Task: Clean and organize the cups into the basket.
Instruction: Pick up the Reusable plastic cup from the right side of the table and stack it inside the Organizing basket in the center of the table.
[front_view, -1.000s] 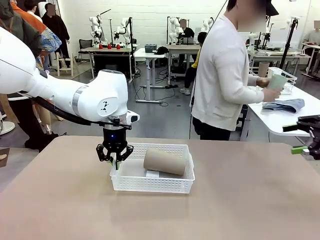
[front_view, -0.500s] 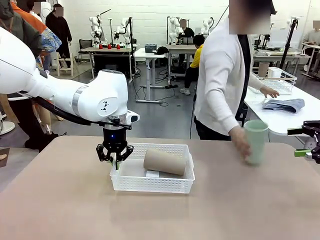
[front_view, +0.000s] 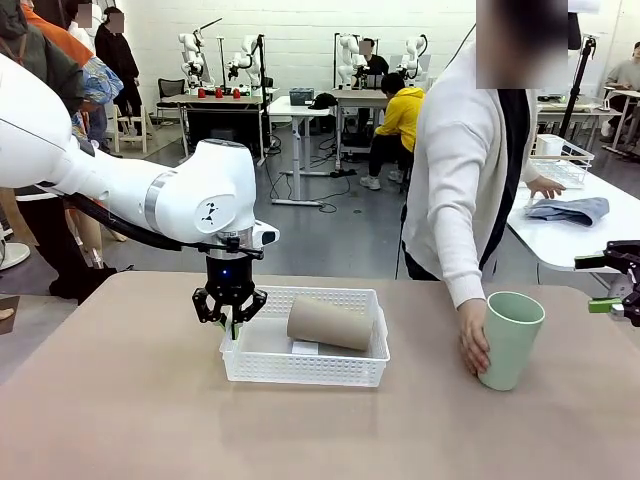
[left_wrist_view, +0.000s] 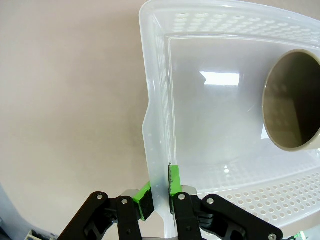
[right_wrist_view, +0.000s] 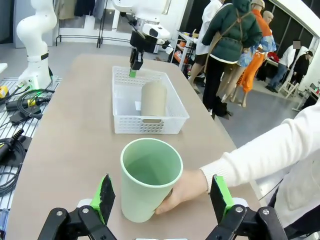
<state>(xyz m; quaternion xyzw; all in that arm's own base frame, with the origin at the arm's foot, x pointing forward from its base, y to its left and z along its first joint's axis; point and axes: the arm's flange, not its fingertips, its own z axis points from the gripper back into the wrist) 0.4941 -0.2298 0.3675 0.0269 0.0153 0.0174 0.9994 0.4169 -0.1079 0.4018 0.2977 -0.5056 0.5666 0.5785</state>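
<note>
Lying in the basket: one tan-brown cup on its side, across the basket's right half, its open mouth facing the left gripper's wrist camera.
Basket: white, lattice-sided, sitting on the tan table with its long side facing me.
Left gripper: at the basket's left short end, pointing straight down, green pads pinched onto that end wall, one inside and one outside.
Mint-green cup: well to the right of the basket, standing mouth up on the table, empty inside as seen from the right wrist.
Person's hand: cupped around the mint cup's side that faces the basket; white sleeve above it.
Right gripper: farther right of the basket than the mint cup, clear of it, fingers spread wide and gripping nothing.
</note>
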